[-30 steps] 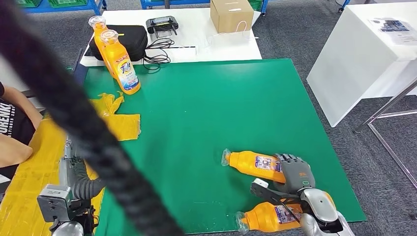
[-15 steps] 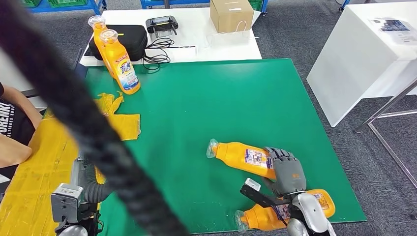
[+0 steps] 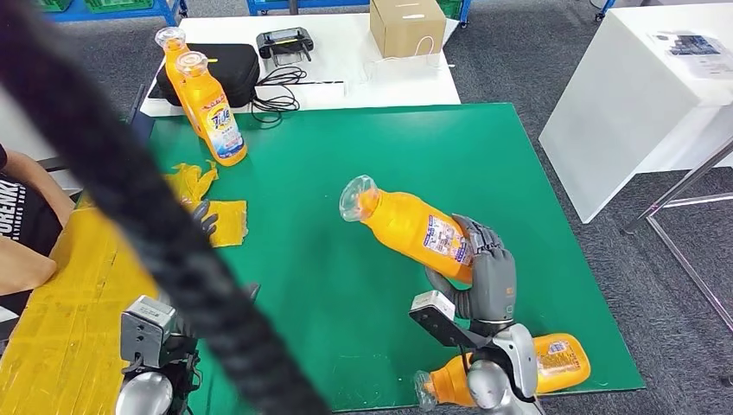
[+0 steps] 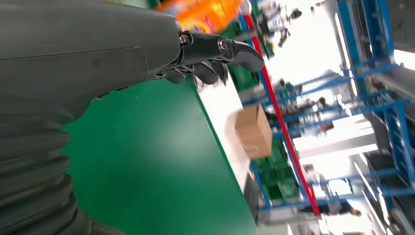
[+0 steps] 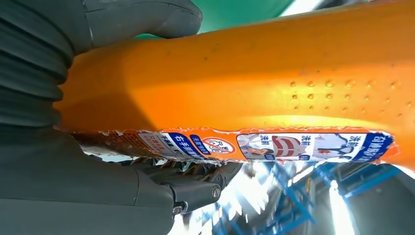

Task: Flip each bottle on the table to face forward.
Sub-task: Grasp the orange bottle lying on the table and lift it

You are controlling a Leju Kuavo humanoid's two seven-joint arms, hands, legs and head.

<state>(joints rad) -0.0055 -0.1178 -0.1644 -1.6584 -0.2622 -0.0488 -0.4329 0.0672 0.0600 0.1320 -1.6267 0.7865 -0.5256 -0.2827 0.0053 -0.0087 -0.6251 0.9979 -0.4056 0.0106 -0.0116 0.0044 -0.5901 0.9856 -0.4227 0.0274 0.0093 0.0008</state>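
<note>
Perhaps "洗" on the bottle label (image 5: 274,145)

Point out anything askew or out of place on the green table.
One orange bottle lies on its side at the near edge, while two bottles stand upright. The right hand holds another bottle tilted in the air.

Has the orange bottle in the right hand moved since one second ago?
Yes. The orange bottle gripped by the right hand has risen off the green mat, moving toward the far white table, cap end tilted up.
</note>
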